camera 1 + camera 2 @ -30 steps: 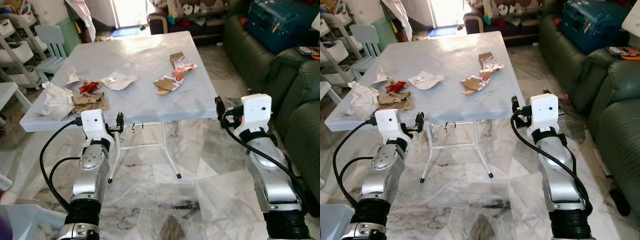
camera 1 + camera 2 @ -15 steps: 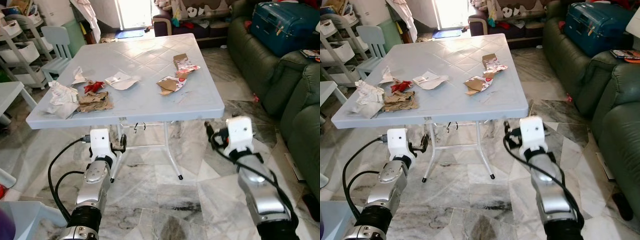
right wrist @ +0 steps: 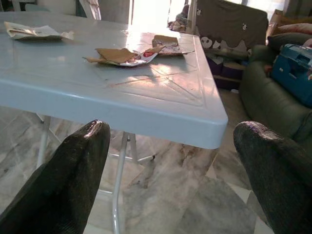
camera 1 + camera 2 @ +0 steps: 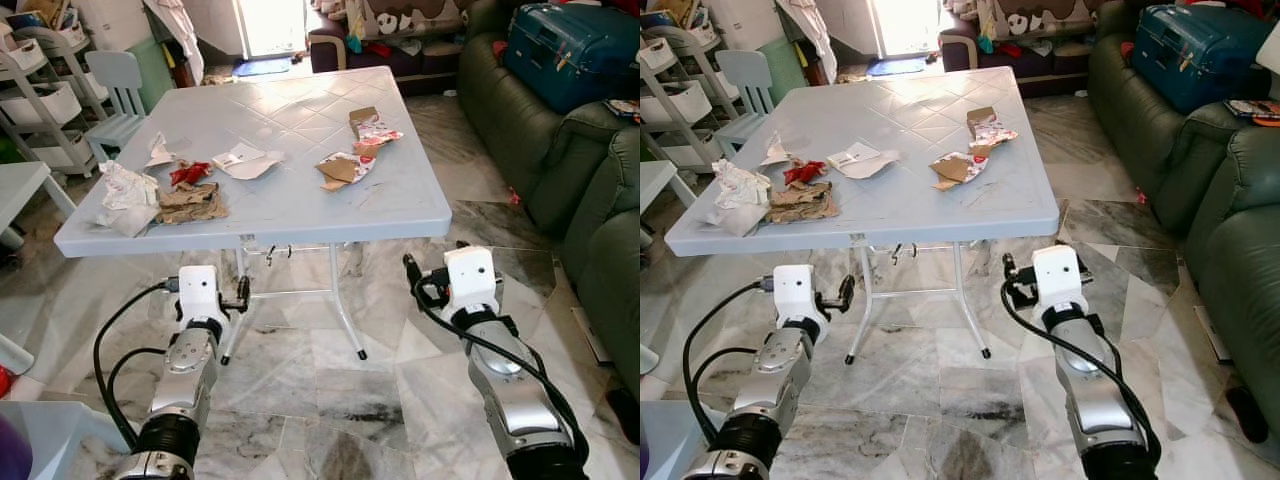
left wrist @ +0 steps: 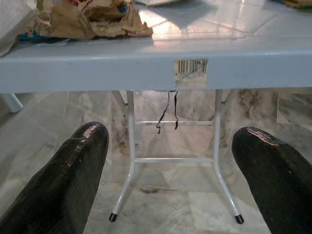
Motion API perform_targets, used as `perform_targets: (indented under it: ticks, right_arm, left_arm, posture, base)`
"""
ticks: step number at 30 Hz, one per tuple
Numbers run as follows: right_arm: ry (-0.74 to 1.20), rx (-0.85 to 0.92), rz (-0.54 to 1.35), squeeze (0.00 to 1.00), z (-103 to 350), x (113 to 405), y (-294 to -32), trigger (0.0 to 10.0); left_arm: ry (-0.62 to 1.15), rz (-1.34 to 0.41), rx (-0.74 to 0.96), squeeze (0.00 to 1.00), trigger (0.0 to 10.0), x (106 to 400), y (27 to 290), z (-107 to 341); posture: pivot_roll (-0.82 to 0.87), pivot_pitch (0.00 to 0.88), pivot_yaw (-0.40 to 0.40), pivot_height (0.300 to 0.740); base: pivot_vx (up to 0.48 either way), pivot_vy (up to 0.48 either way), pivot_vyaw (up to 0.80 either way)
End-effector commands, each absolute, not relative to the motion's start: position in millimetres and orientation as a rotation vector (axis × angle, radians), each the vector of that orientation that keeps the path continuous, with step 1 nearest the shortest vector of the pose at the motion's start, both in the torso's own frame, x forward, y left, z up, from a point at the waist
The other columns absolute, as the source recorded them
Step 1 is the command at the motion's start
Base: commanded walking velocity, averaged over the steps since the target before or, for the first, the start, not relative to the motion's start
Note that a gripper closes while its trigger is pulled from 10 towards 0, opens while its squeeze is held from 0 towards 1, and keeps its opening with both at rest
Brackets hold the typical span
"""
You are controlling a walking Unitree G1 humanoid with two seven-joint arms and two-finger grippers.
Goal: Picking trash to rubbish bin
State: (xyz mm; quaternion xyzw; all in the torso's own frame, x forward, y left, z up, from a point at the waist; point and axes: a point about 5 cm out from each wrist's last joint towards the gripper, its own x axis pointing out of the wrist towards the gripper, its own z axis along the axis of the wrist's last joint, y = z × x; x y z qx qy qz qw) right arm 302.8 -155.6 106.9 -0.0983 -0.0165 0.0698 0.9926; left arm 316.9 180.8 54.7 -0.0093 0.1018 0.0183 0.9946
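Observation:
Trash lies on a pale blue table: crumpled white paper, brown crumpled paper, a red wrapper, a flat white sheet, and two cardboard scraps with red-white wrappers. My left gripper is open and holds nothing. It hangs just in front of the table's front edge, facing the brown paper. My right gripper is also open and holds nothing. It sits in front of the table's front right corner, short of the cardboard scrap.
White folding table legs stand on the marble floor ahead of both arms. A dark green sofa with a blue suitcase lines the right side. A small chair and white shelves stand at the left.
The camera view has shifted. Both grippers have dropped from above the table top to nearer its height. The trash on the table lies as before.

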Motion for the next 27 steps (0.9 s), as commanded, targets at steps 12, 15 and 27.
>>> perform_targets:
  ticks: [12, 15, 27]
  right_arm:
    - [-0.193, -0.196, 0.113, 0.00, 151, 307, -158, 10.0]
    - [-0.205, -0.207, 0.113, 0.00, 156, 305, -162, 10.0]
    - [-0.148, -0.257, 0.024, 0.00, 148, 281, -197, 10.0]
  left_arm:
    - [-0.084, -0.008, 0.007, 0.00, 10.0, 333, 174, 122]
    - [-0.102, -0.038, 0.021, 0.00, 10.0, 329, 172, 125]
    - [0.014, -0.039, 0.075, 0.00, 10.0, 292, 186, 93]
  posture:
    - [-0.03, 0.000, 0.074, 0.740]
    - [-0.03, 0.000, 0.075, 0.740]
    - [-0.04, 0.000, 0.073, 0.740]
  base:
    - [0.000, 0.000, 0.00]
    - [0.000, 0.000, 0.00]
    - [0.000, 0.000, 0.00]
